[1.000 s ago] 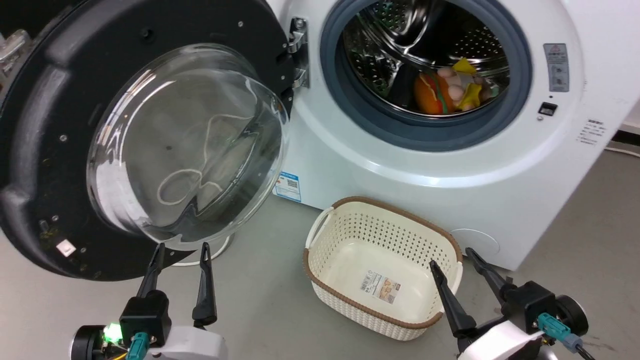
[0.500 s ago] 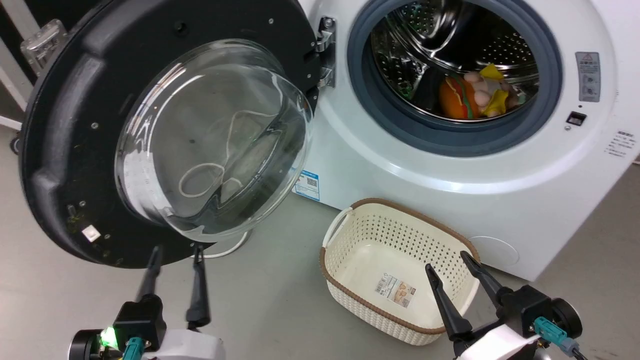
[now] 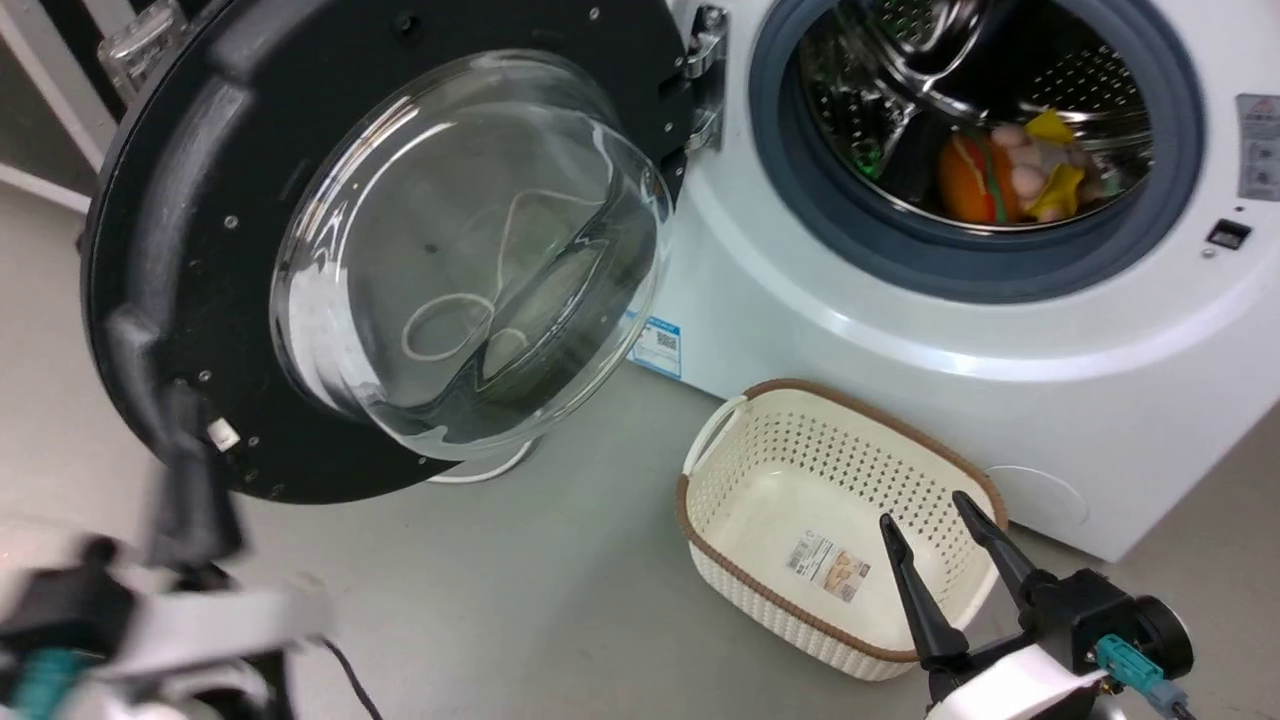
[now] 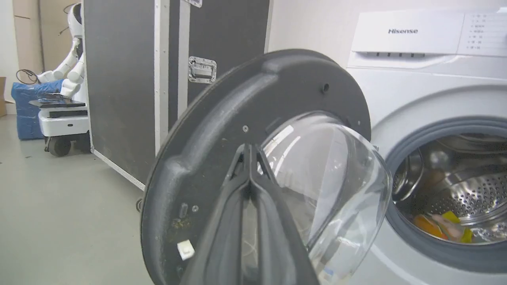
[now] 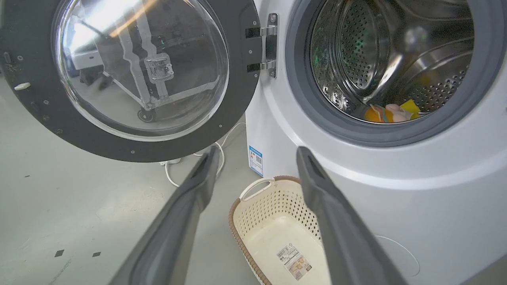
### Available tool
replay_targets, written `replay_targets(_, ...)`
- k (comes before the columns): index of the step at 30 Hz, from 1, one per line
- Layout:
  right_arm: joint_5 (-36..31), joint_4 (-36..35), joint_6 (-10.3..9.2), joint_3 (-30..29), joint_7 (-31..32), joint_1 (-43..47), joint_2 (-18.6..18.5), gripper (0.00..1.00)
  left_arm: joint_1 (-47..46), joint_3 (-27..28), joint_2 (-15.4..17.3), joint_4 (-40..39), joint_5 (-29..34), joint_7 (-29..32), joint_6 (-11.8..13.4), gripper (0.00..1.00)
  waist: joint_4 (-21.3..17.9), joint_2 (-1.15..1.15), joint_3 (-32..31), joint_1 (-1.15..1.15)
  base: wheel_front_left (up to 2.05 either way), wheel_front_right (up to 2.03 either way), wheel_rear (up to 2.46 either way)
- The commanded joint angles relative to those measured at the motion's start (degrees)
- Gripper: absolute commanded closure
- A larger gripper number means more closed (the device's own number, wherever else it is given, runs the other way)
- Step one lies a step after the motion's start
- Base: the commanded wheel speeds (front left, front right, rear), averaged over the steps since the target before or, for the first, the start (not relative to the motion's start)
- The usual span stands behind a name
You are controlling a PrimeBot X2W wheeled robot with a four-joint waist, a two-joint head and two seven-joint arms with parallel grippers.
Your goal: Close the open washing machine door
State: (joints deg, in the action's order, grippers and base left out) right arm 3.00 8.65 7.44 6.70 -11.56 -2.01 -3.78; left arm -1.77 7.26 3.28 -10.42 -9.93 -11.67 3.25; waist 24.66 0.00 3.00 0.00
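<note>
Large dark flight case (image 4: 126, 79) caught in left wrist view, left gripper (image 4: 249, 148) raised, fingers pressed together, nothing held, before wide-open round black-rimmed glass washing machine door (image 3: 150, 200), white front-loading washing machine (image 3: 900, 330) hinged at its right, right gripper (image 3: 922, 508) spread apart, low beside cream perforated basket (image 3: 800, 460)

The grey floor (image 3: 540, 600) carries the washing machine (image 3: 900, 330) far right, with a cream basket (image 3: 850, 450) just in front and a white cable (image 3: 485, 477) to its left.

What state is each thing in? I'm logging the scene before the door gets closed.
washing machine door: open, swung wide
drum: holding colourful toys
basket: upright, empty
left gripper: shut, holding nothing
right gripper: open, empty
</note>
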Motion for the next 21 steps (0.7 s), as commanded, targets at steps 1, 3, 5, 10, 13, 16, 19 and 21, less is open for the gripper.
replay_targets(1, -0.4, -0.2, 0.04, -0.2, -0.6, 0.0, -0.3, 0.00, -1.7, 1.6, 0.2, -0.6, -1.3, -0.5, -0.6, 1.00, 0.5, 0.00, 0.4, 0.00, 0.00, 0.00, 0.00)
replay_targets(3, -0.4, -0.5, 0.04, -0.8, -0.9, 0.4, -0.2, 0.00, -4.4, 4.8, 0.8, -0.7, -4.3, -0.8, -1.8, 1.00, 1.0, 0.00, 0.8, 0.00, 0.00, 0.00, 0.00)
replay_targets(5, -0.8, -0.8, 0.04, -1.6, -0.9, 0.8, -0.2, 0.00, -7.6, 7.8, 2.5, 0.0, -6.2, -1.0, -2.4, 1.00, 1.4, 0.00, 1.3, 0.00, 0.00, 0.00, 0.00)
replay_targets(10, -1.2, -2.1, 0.04, -2.2, -0.7, 0.5, 0.0, 0.00, -16.7, 14.0, 6.8, 7.2, -15.9, 3.4, -3.4, 1.00, 1.5, 0.00, 3.3, 0.00, 0.00, 0.00, 0.00)
replay_targets(13, -1.2, -2.8, 0.04, -2.4, -0.6, -0.2, -0.3, 0.00, -22.6, 17.8, 9.4, 13.2, -22.6, 6.9, -3.4, 1.00, 1.4, 0.00, 5.0, 0.00, 0.00, 0.00, 0.00)
replay_targets(16, -0.9, -3.2, 0.04, -2.3, -0.4, -1.0, -0.8, 0.00, -27.5, 20.5, 11.8, 20.7, -28.8, 12.3, -3.1, 1.00, 1.1, 0.00, 6.7, 0.00, 0.00, 0.00, 0.00)
replay_targets(19, -0.7, -3.5, 0.04, -2.4, -0.5, -1.4, -1.6, 0.00, -32.4, 22.2, 13.3, 28.5, -35.0, 18.4, -2.9, 1.00, 1.4, 0.00, 7.9, 0.00, 0.00, 0.00, 0.00)
replay_targets(21, -0.6, -3.4, 0.04, -2.2, -0.7, -1.5, -2.0, 0.00, -35.3, 23.1, 13.7, 33.1, -39.5, 23.3, -2.9, 1.00, 1.5, 0.00, 8.3, 0.00, 0.00, 0.00, 0.00)
